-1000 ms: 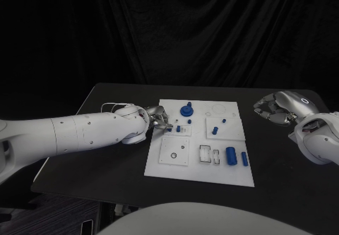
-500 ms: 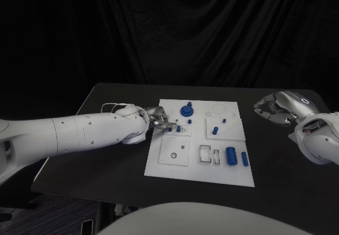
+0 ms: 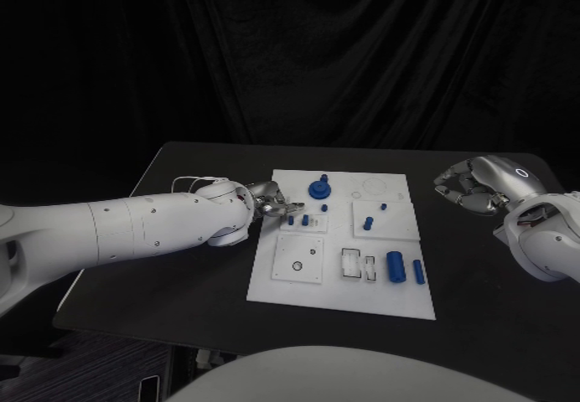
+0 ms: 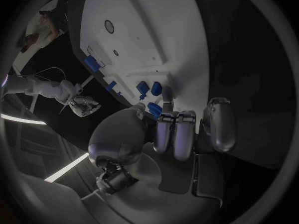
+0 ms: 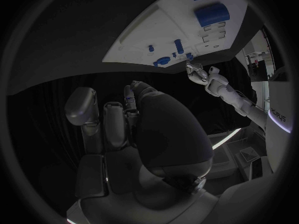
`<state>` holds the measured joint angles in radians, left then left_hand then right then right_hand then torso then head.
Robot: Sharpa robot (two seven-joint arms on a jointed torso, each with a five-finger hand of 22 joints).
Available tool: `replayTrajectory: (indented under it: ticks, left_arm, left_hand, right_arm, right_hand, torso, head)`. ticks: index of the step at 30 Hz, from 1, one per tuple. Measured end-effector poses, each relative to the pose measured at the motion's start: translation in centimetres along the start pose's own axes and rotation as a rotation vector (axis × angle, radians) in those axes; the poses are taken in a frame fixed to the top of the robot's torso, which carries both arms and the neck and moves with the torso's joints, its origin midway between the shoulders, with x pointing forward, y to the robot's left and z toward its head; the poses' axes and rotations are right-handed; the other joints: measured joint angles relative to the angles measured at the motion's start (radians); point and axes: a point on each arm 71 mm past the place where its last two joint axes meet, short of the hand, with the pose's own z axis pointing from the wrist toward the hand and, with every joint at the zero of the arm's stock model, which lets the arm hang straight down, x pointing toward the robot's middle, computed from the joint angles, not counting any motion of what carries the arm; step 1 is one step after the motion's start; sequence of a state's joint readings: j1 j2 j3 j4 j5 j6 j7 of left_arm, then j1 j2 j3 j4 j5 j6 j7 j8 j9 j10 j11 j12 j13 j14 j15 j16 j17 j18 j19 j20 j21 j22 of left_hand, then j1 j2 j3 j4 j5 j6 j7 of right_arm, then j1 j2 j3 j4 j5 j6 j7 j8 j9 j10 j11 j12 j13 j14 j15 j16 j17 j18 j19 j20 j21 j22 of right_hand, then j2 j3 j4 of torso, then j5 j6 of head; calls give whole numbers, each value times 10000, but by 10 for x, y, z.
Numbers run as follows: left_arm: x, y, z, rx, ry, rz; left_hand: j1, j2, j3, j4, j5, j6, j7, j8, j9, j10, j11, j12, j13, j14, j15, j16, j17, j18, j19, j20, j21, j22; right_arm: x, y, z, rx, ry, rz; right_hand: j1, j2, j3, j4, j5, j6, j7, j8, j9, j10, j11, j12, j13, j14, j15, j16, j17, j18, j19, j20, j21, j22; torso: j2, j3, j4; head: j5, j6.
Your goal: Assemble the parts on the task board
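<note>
The white task board [image 3: 363,293] lies mid-table. My left hand [image 3: 273,204] hovers at its left edge, fingers apart and holding nothing, just above two short blue pegs [image 3: 297,221] that stand in a small plate. In the left wrist view these pegs [image 4: 161,107] sit right at the fingertips [image 4: 175,120]. A blue knob [image 3: 320,187] stands further back, and single pegs stand at the middle [image 3: 369,223]. Two blue cylinders [image 3: 405,268] lie at the board's right. My right hand [image 3: 473,186] hangs curled and empty off the right edge.
A square plate with a round hole [image 3: 298,265] and a slotted block [image 3: 352,263] lie on the board's near half. Bare black table [image 3: 194,276] surrounds the board. My left forearm [image 3: 145,230] stretches over the table's left side.
My left hand's fingers have drawn back and up from the two short pegs, which stay standing. The right hand has not moved.
</note>
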<state>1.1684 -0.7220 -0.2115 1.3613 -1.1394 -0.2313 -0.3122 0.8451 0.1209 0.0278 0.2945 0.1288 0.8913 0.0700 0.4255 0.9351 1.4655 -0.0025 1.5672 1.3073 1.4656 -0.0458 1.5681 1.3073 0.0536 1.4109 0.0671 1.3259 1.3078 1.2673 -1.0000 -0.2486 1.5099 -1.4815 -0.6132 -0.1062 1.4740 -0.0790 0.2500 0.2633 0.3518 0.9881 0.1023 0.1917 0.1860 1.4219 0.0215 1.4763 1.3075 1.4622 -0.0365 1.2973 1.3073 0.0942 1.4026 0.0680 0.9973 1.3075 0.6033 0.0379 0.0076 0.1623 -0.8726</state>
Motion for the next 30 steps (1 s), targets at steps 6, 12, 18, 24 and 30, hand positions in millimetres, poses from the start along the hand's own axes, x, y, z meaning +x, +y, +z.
replayTrajectory:
  ticks: [6,12,18,24,30]
  left_arm:
    - [-8,2,-2,623,-846,-227]
    - [-22,4,-6,2028,-2243,-356]
    - [-32,2,-10,3577,-3165,-135]
    - [-36,-4,-6,4785,-3428,232]
    - [-35,-14,1,5655,-3467,1409]
  left_hand:
    - [723,90,-428,-54,889,-477,108,-125,137,14,126,0,0,-3,106,0,0,1,-73,96,-58,0]
    - [3525,-468,-451,-216,1603,-1672,595,-558,109,-759,638,-1550,0,-116,604,-525,0,315,-1473,447,-1521,-1]
    - [5481,-705,0,-571,1425,-2072,893,-1152,-415,-6258,1055,-6372,-648,-3825,973,-3319,-1364,469,-3173,761,-3052,-1]
    - [7259,-1431,1515,-814,1134,-1758,904,-2481,-1800,-8010,1428,-10894,-4652,-4025,1204,-3987,-2710,469,-2639,1093,-2051,-2]
    - [7574,-2160,2913,-1245,592,-1405,75,-3457,-3431,-7859,944,-11991,-7097,-1749,543,-2929,-1953,467,-1147,504,-951,-2]
  right_arm:
    - [0,-1,0,8,-5,-3]
    - [-1,-2,-1,23,-19,-8]
    - [-1,-2,-2,22,-37,-7]
    - [-1,-2,-2,16,-48,-6]
    - [-1,-1,-2,-5,-54,10]
  right_hand:
    - [0,0,0,0,0,0,0,0,0,0,0,0,0,0,0,0,0,0,0,0,0,0]
    - [0,0,0,0,0,0,0,0,0,-37,37,0,-1,0,0,0,0,0,0,0,0,-1]
    - [0,0,0,0,0,0,0,0,0,-37,37,0,-1,0,0,0,0,0,0,0,0,-1]
    - [0,0,0,0,0,0,0,0,0,-37,37,0,-1,0,0,0,0,0,0,0,1,-2]
    - [0,0,0,0,0,0,0,0,0,-37,37,0,-2,0,0,0,0,0,0,0,1,-2]
  torso:
    - [0,-1,2]
    - [0,-1,5]
    - [0,-1,8]
    - [0,-2,15]
    - [2,-1,0]
  head:
    - [-27,0]
    - [-80,0]
    - [-150,0]
    - [-220,0]
    - [-302,0]
